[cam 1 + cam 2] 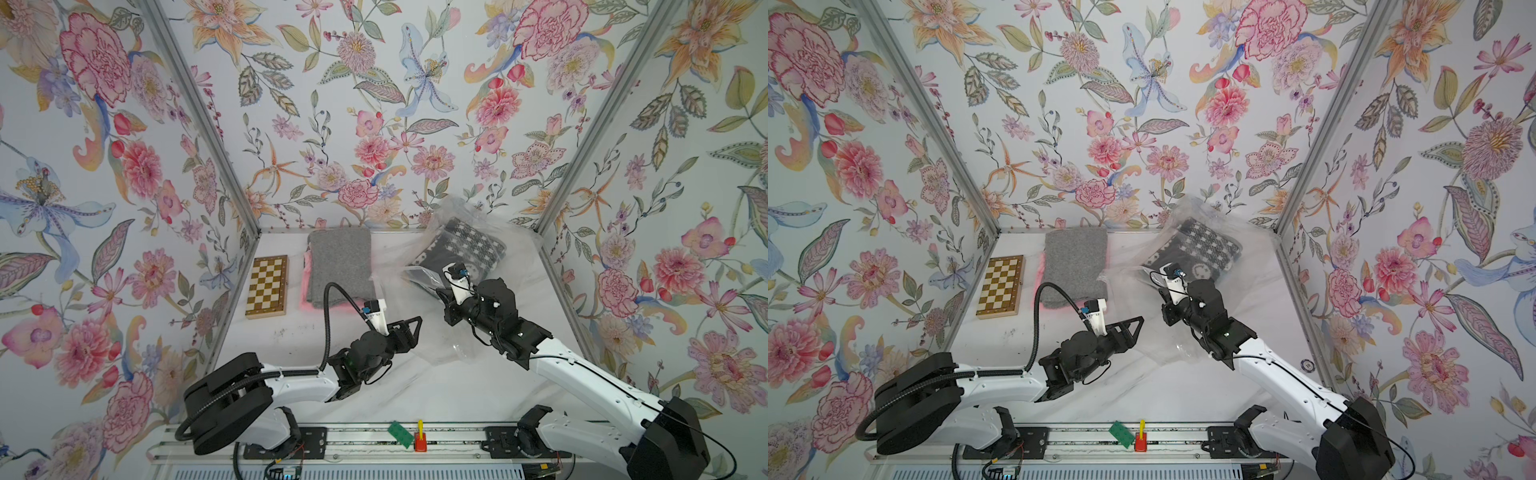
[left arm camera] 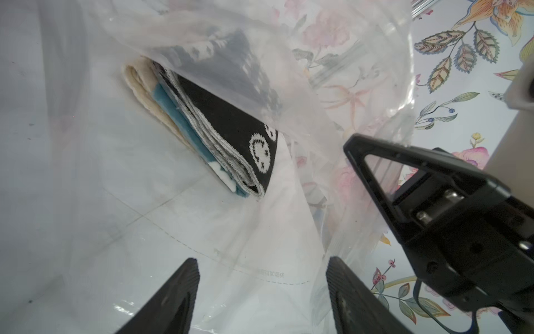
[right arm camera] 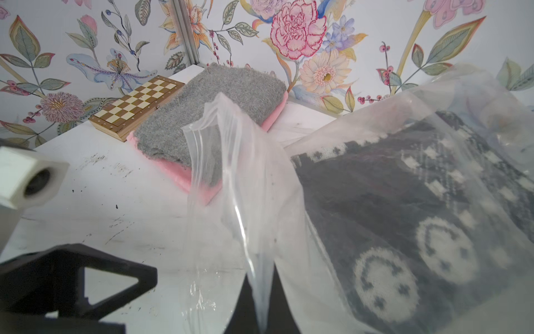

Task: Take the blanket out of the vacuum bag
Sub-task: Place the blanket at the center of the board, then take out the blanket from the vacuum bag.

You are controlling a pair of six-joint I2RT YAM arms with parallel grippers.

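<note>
Pinching a fold of clear film by the mouth of the vacuum bag (image 1: pixel 399 257), the right gripper (image 3: pixel 260 312) has its jaws closed tight on the plastic, and the film stands up from the fingertips in a crinkled flap. The bag sprawls over the back right part of the white table (image 1: pixel 291 345), and its far end leans against the floral back wall in both top views. The folded blanket (image 1: pixel 469 245), a black-and-white knit with smiley faces, lies inside the bag; in the left wrist view its folded edge (image 2: pixel 231 130) shows through the raised mouth, with teal and cream layers beneath the black. The left gripper (image 2: pixel 260 266) hovers just before that mouth, its fingers spread apart with nothing between them. A grey folded blanket (image 1: pixel 338 266) on a pink one and a chessboard (image 1: pixel 267 286) lie at the back left.
</note>
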